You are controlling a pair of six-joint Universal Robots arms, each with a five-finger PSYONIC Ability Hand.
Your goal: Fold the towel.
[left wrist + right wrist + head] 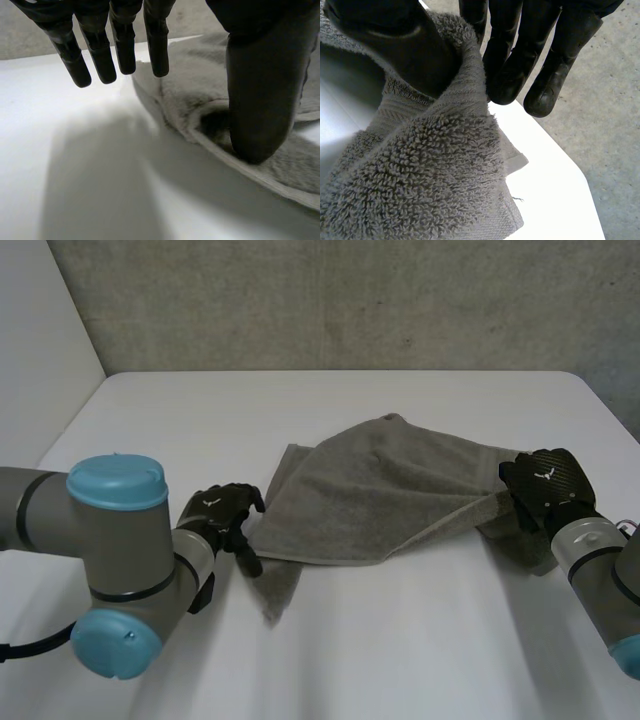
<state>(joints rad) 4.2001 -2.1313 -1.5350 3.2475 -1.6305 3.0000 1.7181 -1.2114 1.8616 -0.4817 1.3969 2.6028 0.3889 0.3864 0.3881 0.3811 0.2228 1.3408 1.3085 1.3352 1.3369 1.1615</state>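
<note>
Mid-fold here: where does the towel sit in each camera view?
Head view: towel mid-table, spanning from left hand to right hand.
Left wrist view: towel edge under the thumb, beside the straight fingers.
Right wrist view: towel pinched between thumb and fingers.
Shared landmark: the white table.

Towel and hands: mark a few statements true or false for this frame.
The right hand pinches the towel between thumb and fingers. True.
The left hand grips the towel with curled fingers. False: its fingers are straight; its thumb presses the towel's edge.
The towel lies fully spread and flat. False: it is rumpled, one end gathered in the right hand.
The hands are at opposite ends of the towel. True.
</note>
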